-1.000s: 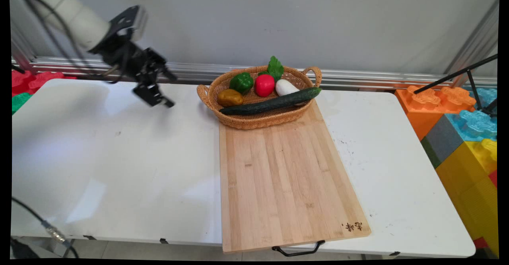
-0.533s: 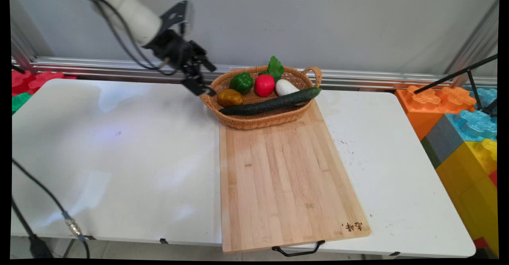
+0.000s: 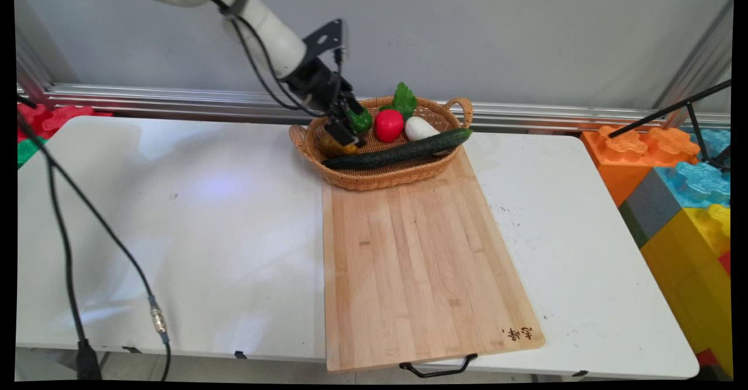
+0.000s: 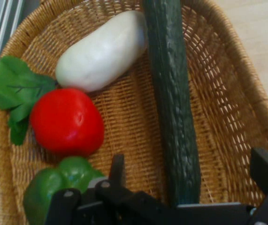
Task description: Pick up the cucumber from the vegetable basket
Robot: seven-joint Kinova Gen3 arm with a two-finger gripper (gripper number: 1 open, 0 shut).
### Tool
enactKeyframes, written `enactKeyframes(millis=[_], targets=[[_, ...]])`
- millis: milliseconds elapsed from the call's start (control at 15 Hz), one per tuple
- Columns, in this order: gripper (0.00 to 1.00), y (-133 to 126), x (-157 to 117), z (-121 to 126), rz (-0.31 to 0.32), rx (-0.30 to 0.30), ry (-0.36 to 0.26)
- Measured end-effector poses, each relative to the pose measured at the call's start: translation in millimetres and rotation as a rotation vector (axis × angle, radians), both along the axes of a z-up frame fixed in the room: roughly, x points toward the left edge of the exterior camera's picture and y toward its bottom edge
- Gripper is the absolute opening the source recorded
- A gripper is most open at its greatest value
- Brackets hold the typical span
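Right now the gripper hangs fingers apart over the basket's left end; the cucumber lies lengthwise between its fingers, green pepper alongside.

A wicker basket sits at the far end of a long wooden cutting board on the white desk. Inside lie a dark cucumber along the near rim, a red tomato, a white oval vegetable, a green pepper, a leafy green and a partly hidden brown potato. Large coloured toy blocks stand beside the desk's right end; red and green ones show at the left.
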State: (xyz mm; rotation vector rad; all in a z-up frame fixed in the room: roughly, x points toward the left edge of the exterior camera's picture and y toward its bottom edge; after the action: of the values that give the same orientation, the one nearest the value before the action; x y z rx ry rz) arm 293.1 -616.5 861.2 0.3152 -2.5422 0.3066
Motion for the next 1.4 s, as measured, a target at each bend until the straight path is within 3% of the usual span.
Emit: enactKeyframes(millis=[600,1133,1200,1400], targets=[[1.0,-49,-42,-51,0.0,0.074,0.018],[1.0,-70,-53,-77,0.01,0.129,0.063],[0.0,-72,-54,-79,0.007,0.133,0.068],[0.0,-73,-55,-82,0.001,0.143,0.082]])
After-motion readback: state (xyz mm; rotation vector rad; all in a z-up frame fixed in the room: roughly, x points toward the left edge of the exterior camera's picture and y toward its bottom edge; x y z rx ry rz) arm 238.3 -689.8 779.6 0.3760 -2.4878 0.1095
